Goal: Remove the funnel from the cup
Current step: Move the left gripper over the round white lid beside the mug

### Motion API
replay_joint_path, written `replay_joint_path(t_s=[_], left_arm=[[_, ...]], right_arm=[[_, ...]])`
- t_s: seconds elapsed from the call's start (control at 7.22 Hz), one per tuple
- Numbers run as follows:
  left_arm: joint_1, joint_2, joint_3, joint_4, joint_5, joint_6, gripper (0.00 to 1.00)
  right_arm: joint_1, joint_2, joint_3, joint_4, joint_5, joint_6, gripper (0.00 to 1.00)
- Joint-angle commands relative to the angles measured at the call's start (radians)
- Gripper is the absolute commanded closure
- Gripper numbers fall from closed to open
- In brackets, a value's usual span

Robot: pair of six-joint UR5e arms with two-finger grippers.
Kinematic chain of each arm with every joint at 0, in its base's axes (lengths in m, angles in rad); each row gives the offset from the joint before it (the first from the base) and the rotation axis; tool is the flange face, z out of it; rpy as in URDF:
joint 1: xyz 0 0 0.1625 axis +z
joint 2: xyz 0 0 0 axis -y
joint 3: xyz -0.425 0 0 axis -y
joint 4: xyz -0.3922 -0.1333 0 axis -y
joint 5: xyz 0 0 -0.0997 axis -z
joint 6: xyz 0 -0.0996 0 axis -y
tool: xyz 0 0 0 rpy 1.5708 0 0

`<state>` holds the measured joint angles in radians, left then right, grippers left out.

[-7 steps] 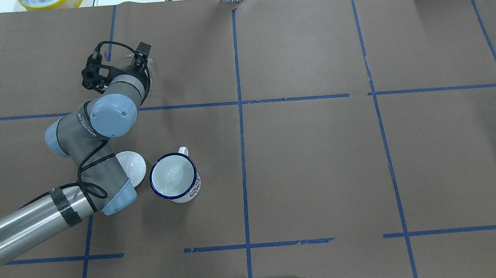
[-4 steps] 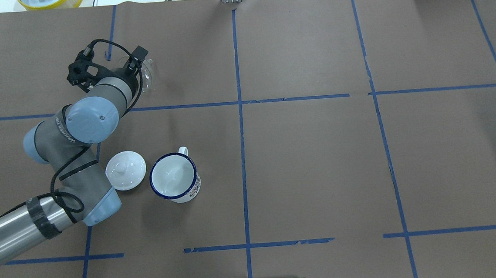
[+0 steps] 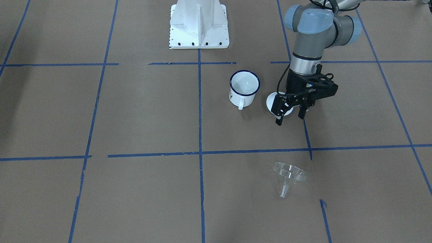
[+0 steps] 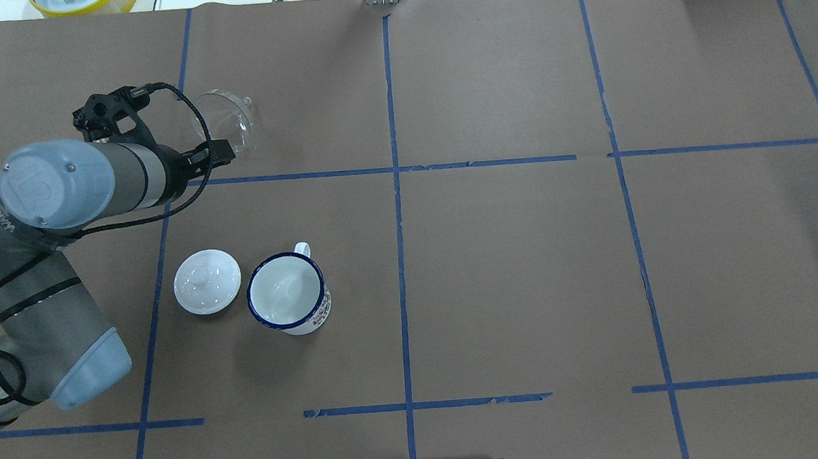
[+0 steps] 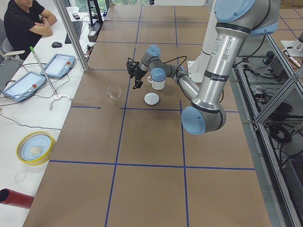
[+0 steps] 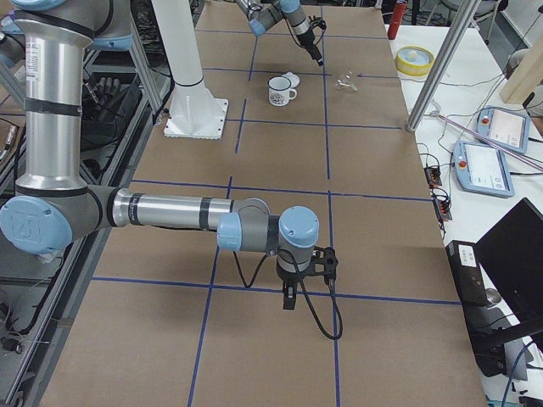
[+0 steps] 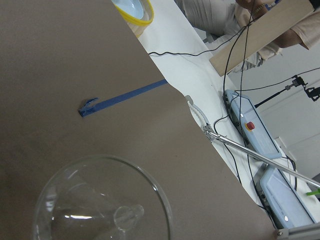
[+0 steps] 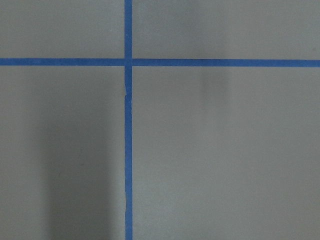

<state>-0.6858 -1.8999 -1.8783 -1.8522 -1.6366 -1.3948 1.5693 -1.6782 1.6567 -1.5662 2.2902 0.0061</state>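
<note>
The clear funnel (image 3: 288, 177) lies on its side on the brown table, out of the cup; it also shows in the overhead view (image 4: 228, 120) and close up in the left wrist view (image 7: 100, 200). The white cup (image 3: 244, 86) with a dark blue rim stands upright and empty (image 4: 287, 292). My left gripper (image 3: 289, 116) is open and empty, raised above the table between the cup and the funnel, apart from both. My right gripper (image 6: 290, 297) hangs over bare table far from them; it is open.
A white domed lid (image 4: 207, 281) with a knob lies just left of the cup. The robot's white base plate (image 3: 199, 25) stands in front of the cup. A yellow bowl (image 4: 83, 0) sits past the table's far edge. Blue tape lines cross the table.
My left arm has swung back to the left and away from the funnel. The funnel and the white lid, partly covered by the arm before, now show in full.
</note>
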Motion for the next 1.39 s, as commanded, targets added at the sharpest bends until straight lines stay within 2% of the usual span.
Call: replay_joint_path(t_s=[0.0, 0.14, 0.55, 1.25], left_arm=[[-0.027, 0.001, -0.038, 0.109, -0.179, 0.257, 0.00], [-0.027, 0.004, -0.024, 0.114, -0.228, 0.333, 0.00], [-0.014, 0.025, 0.047, 0.087, -0.235, 0.353, 0.00], [0.032, 0.062, 0.064, 0.048, -0.276, 0.361, 0.00]], right_arm=[[0.000, 0.000, 0.000, 0.000, 0.000, 0.000, 0.00], [0.000, 0.000, 0.000, 0.000, 0.000, 0.000, 0.00], [0.000, 0.000, 0.000, 0.000, 0.000, 0.000, 0.00], [0.000, 0.000, 0.000, 0.000, 0.000, 0.000, 0.00]])
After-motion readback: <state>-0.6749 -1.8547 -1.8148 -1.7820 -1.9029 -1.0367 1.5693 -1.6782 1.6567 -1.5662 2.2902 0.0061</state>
